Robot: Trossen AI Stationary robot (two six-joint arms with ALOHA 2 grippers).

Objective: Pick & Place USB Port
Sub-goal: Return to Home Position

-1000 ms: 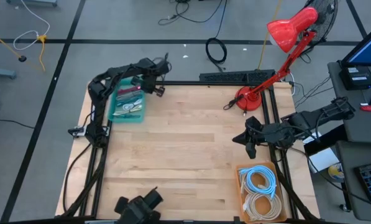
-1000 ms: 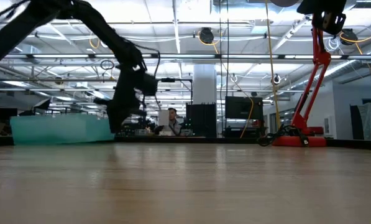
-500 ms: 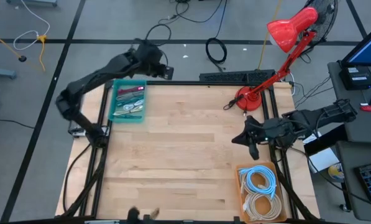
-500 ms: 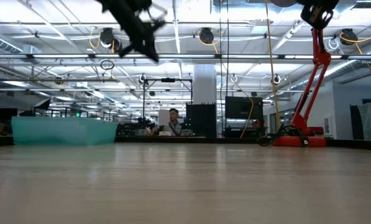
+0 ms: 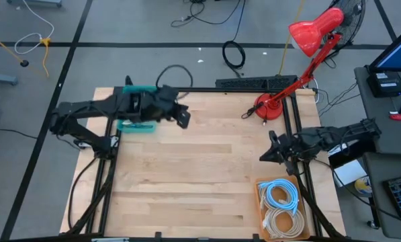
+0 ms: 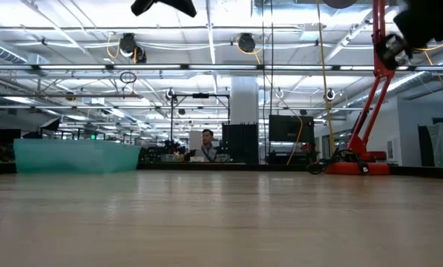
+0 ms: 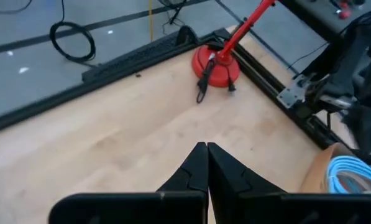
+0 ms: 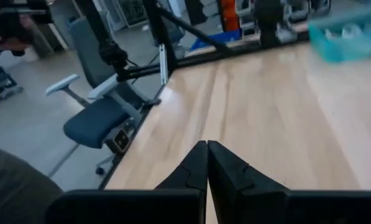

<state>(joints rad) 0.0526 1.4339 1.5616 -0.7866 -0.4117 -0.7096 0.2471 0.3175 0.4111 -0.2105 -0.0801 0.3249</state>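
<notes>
Two arms hang above the table (image 5: 200,181) gripping nothing, which fits a retreat to rest rather than another pick. The left gripper (image 5: 183,118) hovers well to the left of the red lamp (image 5: 266,107), its arm lying across the teal bin (image 5: 134,126). Its fingers (image 7: 197,169) are pressed together on nothing. The right gripper (image 5: 267,153) hangs near the lamp's base, on the side toward the orange bin (image 5: 258,202), fingers (image 8: 217,171) likewise pressed together. That bin, at the table's edge well away from the lamp, holds a blue cable (image 5: 281,195) and a pale cable (image 5: 279,222), coiled. Whether a USB piece lies in the teal bin I cannot tell, because the arm covers it. Between lamp and teal bin the boards give wide room. The lamp's slanting stem is, I judge, the one thing the right arm must clear.
</notes>
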